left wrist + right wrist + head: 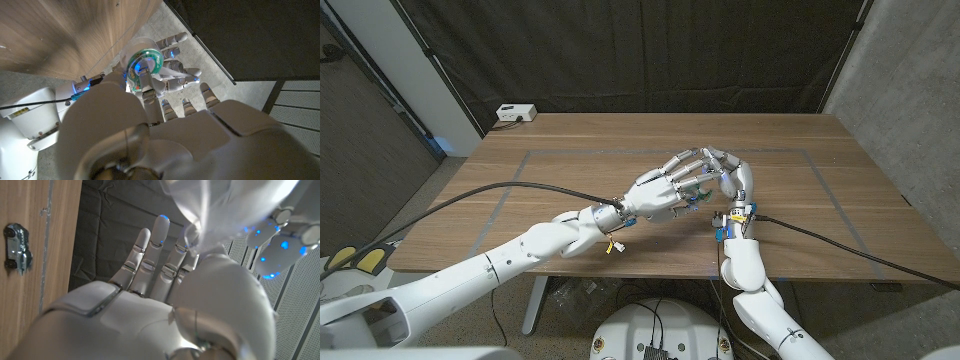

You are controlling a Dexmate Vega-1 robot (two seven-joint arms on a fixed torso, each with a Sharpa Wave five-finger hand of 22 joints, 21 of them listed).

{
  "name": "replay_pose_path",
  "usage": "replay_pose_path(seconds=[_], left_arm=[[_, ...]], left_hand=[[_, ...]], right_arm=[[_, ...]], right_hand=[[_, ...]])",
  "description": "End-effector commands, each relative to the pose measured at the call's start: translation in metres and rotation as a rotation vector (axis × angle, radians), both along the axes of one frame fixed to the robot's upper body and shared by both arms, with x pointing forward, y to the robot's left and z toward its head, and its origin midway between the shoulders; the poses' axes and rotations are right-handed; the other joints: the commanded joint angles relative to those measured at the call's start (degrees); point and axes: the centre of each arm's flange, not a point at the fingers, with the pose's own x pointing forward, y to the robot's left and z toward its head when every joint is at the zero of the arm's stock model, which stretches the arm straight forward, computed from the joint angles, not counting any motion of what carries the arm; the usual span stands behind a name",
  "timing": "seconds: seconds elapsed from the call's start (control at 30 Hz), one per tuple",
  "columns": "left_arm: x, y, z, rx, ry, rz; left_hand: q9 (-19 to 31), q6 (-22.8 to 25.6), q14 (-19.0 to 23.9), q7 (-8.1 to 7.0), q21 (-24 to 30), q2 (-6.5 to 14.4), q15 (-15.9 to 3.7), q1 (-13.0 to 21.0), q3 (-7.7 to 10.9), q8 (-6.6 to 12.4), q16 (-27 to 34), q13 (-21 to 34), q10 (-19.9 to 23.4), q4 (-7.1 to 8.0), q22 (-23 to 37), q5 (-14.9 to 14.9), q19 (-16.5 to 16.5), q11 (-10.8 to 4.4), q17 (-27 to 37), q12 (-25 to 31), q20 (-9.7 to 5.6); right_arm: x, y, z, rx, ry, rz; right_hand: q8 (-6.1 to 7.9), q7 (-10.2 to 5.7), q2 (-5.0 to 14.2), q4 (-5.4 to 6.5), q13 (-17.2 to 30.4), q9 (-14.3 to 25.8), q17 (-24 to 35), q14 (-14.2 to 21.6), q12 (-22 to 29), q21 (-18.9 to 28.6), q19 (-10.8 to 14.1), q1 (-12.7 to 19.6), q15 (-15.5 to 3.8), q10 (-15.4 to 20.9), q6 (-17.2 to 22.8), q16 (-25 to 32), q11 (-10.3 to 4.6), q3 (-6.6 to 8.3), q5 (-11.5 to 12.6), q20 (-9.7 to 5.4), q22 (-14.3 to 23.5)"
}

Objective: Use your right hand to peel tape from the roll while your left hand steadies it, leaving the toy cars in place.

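Going from the left, the left hand (pixel 665 190) reaches in over the middle of the table (pixel 570 150) and meets the right hand (pixel 732 180), which stands upright just beside it, fingers touching or nearly so. The roll (pixel 144 64) sits between them. In the left wrist view it faces the camera as a white ring with a green inner rim, and the left fingers (pixel 147 87) are open and stretch out past it, so I cannot tell whether the left hand is holding it. The right hand's fingers (pixel 175 52) lie just behind the roll there.

What the next move turns on is where the loose tape end lies relative to the right fingertips, and that is hard to read. The right wrist view shows a pale translucent strip (pixel 197 210) bunched at the right fingers (pixel 160 235), likely tape already pulled free and pinched, though the pinch itself is blurred and partly covered.

In the head view the roll is hidden under the left hand. In the right wrist view 1 toy car (pixel 17 247) lies on the table; any other cars cannot be made out.
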Motion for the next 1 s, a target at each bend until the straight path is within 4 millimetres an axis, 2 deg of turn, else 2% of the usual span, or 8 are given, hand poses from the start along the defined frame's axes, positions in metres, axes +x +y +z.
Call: replay_pose_path(seconds=[0.03,0.7,0.8,0.87,0.93,1.0], left_arm=[[0.003,-0.004,-0.002,0.053,0.026,0.034],[0.013,-0.003,0.002,0.056,0.032,0.038],[0.014,-0.002,0.002,0.056,0.006,0.035],[0.015,-0.001,0.001,0.047,-0.003,0.023],[0.015,0.002,0.0,0.013,-0.028,0.004],[0.015,0.004,-0.001,-0.016,-0.036,-0.013]], left_hand=[[0.23,6.78,-3.8,-6.14,-0.09,0.42,0.46,0.27,-0.21,0.23,0.31,0.28,0.28,0.11,0.14,0.43,-10.14,-0.11,0.2,0.53,0.33],[0.43,6.98,-3.71,-5.53,0.13,0.46,0.74,0.65,-0.46,0.61,0.59,0.26,0.68,0.21,0.15,0.71,-9.91,-0.13,0.12,0.76,0.33],[0.48,6.98,-3.78,-6.27,0.06,0.42,0.81,0.74,-0.56,0.67,0.61,0.26,0.55,0.23,0.15,0.79,-10.18,-0.25,0.1,0.73,0.33],[0.55,6.77,-3.98,-6.98,-0.22,0.3,0.72,0.8,-0.81,0.71,0.62,0.25,-0.06,0.35,0.16,0.94,-11.03,-1.82,0.05,0.51,0.34],[0.5,6.66,-4.1,-7.81,-0.48,0.22,0.46,0.84,-1.02,0.68,0.65,0.22,-0.48,0.45,0.15,1.08,-11.8,-2.2,0.02,0.37,0.35],[0.18,6.6,-4.56,-7.99,-1.0,-0.01,0.53,0.85,-1.37,0.52,0.57,0.19,-1.3,0.58,0.06,1.23,-13.05,-2.34,-0.01,0.09,0.42]], right_arm=[[0.006,0.0,0.005,0.001,-0.012,0.023],[0.014,0.002,0.015,-0.003,-0.013,0.024],[0.015,0.002,0.016,-0.002,-0.014,0.027],[0.016,0.003,0.017,0.0,-0.013,0.024],[0.016,0.003,0.018,0.0,-0.014,0.023],[0.015,0.003,0.019,-0.001,-0.014,0.019]], right_hand=[[-0.03,-0.35,0.41,0.18,0.18,0.2,0.35,-0.28,-0.06,0.59,-0.38,0.52,-6.81,0.36,0.75,-0.17,0.06,-0.29,0.35,-8.73,0.2],[-0.27,-0.41,0.71,0.33,0.53,0.34,1.16,-0.21,-0.6,1.75,-1.05,0.82,-6.82,0.39,0.86,-0.9,0.05,-1.2,0.59,-8.68,0.45],[-0.31,-0.43,0.81,0.38,0.66,0.42,1.28,-0.22,-0.73,2.06,-1.2,0.9,-6.83,0.38,0.89,-1.17,0.06,-1.44,0.65,-8.67,0.49],[-0.35,-0.47,0.83,0.37,0.57,0.4,1.35,-0.19,-0.84,2.19,-1.21,0.96,-6.84,0.44,0.93,-1.24,0.13,-1.53,0.67,-8.67,0.5],[-0.45,-0.44,0.88,0.37,0.53,0.33,1.41,-0.19,-0.94,2.41,-1.3,1.05,-6.84,0.61,0.93,-1.41,0.18,-1.69,0.7,-8.67,0.52],[-0.46,-0.45,0.92,0.38,0.61,0.32,1.47,-0.15,-0.97,2.57,-1.32,1.11,-6.84,0.63,1.04,-1.5,0.16,-1.8,0.71,-8.66,0.54]])
